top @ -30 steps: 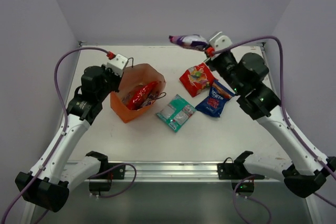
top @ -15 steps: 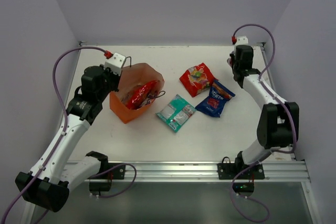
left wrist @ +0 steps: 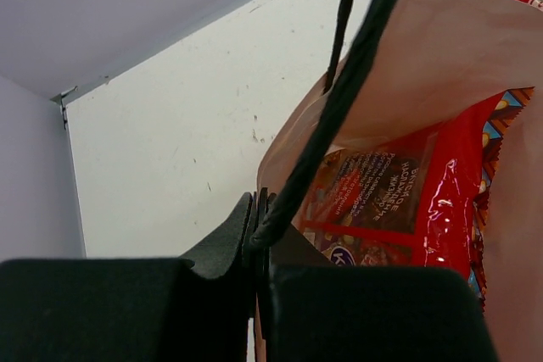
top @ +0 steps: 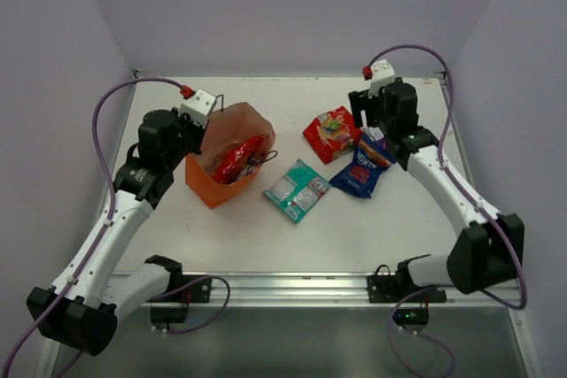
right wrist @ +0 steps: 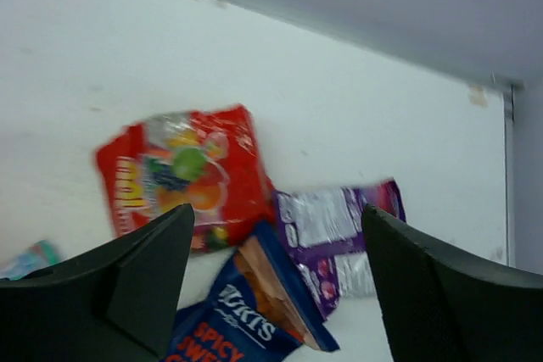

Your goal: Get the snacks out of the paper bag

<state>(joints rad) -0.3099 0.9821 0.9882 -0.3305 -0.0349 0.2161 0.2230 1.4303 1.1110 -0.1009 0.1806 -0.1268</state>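
Paper bag [top: 221, 188] mouth open, reachable from above/R; left gripper [left wrist: 257, 228], clamped on handle [left wrist: 339, 108], blocks L rim. Red packet [top: 331, 133], blue packet [top: 361, 168], teal packet [top: 296, 189] crowd centre-R; table [top: 266, 245] near strip free.

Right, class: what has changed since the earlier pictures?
The right end effector came down, opened and let go of the purple packet, now lying beside the red packet and blue packet. The left end effector stays shut on the paper bag's handle; the rest is unmoved.
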